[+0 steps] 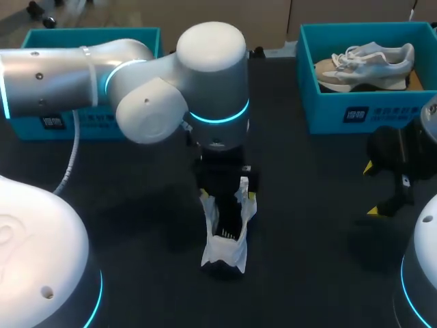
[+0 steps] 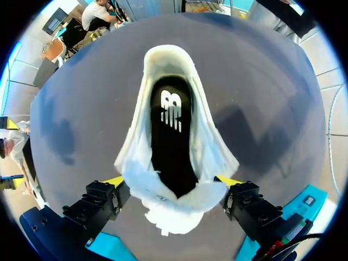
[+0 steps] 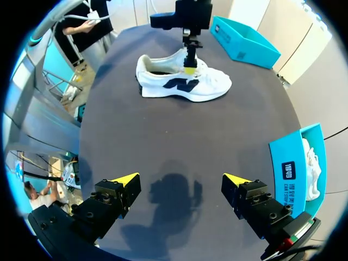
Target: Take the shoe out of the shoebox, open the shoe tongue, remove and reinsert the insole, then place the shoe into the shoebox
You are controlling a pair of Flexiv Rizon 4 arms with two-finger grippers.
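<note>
A white shoe (image 1: 225, 236) with a black insole (image 2: 173, 136) stands on the dark table at the middle, its opening spread wide. My left gripper (image 1: 227, 197) hangs over it, open, with one yellow fingertip (image 2: 115, 180) at each side of the shoe's upper near the tongue. In the right wrist view the shoe (image 3: 185, 86) lies side-on far ahead, with the left gripper (image 3: 188, 64) coming down onto it. My right gripper (image 3: 182, 180) is open and empty above bare table at the right (image 1: 386, 188).
A blue shoebox (image 1: 369, 113) at the back right holds a second, beige-and-white shoe (image 1: 365, 63). Another blue shoebox (image 1: 68, 34) stands at the back left, partly behind my left arm.
</note>
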